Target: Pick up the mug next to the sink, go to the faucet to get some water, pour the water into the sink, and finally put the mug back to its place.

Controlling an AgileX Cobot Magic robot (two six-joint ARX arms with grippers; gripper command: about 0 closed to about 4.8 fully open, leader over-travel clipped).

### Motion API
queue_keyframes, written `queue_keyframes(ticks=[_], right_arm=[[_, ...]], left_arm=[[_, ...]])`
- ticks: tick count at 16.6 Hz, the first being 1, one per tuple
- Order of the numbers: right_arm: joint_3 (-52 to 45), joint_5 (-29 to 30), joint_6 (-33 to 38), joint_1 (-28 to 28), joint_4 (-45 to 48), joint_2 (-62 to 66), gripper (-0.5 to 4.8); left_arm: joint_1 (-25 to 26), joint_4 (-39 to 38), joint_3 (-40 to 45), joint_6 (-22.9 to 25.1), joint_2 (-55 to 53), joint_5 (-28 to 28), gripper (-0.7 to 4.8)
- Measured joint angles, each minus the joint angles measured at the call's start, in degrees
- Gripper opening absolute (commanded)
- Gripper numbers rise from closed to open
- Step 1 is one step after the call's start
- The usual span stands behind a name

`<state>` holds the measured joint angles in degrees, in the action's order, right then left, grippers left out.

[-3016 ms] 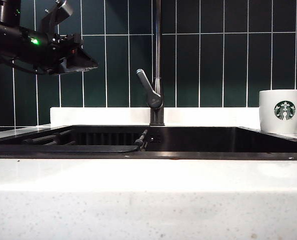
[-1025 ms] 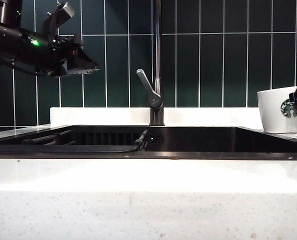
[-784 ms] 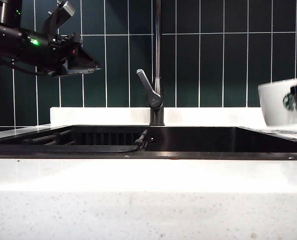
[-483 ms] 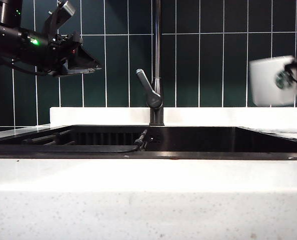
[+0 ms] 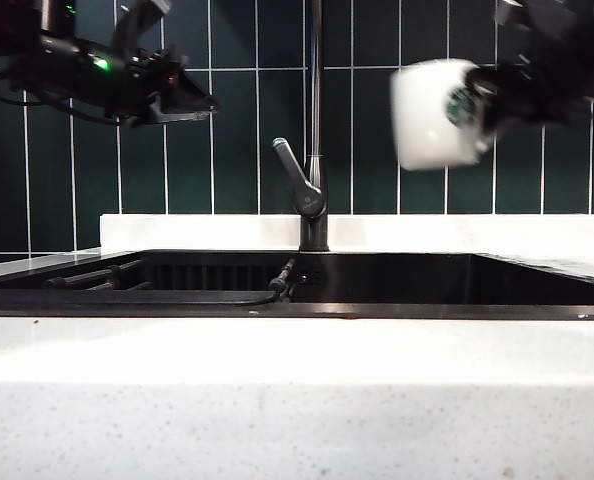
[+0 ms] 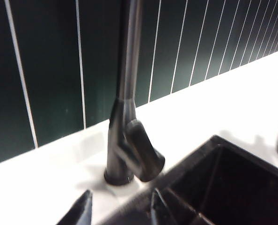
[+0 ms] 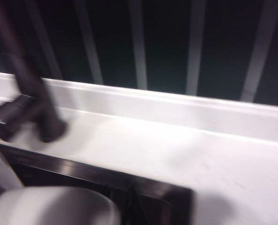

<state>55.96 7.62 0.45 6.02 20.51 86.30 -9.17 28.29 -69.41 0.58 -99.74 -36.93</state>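
The white mug (image 5: 432, 115) with its green logo hangs in the air, blurred, just right of the faucet (image 5: 316, 120) and above the black sink (image 5: 427, 300). My right gripper (image 5: 493, 95) is shut on the mug's right side, where it hides the handle. In the right wrist view the mug (image 7: 50, 206) is a pale blur near the faucet (image 7: 31, 93). My left gripper (image 5: 199, 104) hovers open and empty, high to the left of the faucet. Its wrist view shows its fingertips (image 6: 84, 208) in front of the faucet (image 6: 125, 93) and its lever (image 6: 143, 152). No water is visible.
A white counter (image 5: 297, 380) runs along the front and round the sink. Dark green tiles (image 5: 427, 170) form the back wall. A black hose (image 5: 277, 285) and dark bars (image 5: 97, 278) lie in the sink's left part.
My right gripper has lifted the mug off the counter at the right and carried it up and left toward the faucet. The left gripper has shifted slightly right and up.
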Motion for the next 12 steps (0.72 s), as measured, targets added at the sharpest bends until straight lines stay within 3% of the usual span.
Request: queue_keyframes(ticks=[7, 9, 12], right_arm=[[11.06, -0.02, 0.17, 8.33, -8.22, 1.44, -0.01], [12.85, 0.13, 1.66, 9.25, -8.72, 3.89, -0.01], [15.72, 1.01, 3.56, 9.66, -10.25, 7.69, -0.01]], left_arm=[[-1.29, -2.43, -12.55, -0.17, -12.55, -1.49, 1.67], [-1.46, -2.34, -15.41, 0.28, -15.45, -1.64, 2.16], [-1.44, -2.67, -18.4, 0.76, -19.06, -2.34, 2.15]])
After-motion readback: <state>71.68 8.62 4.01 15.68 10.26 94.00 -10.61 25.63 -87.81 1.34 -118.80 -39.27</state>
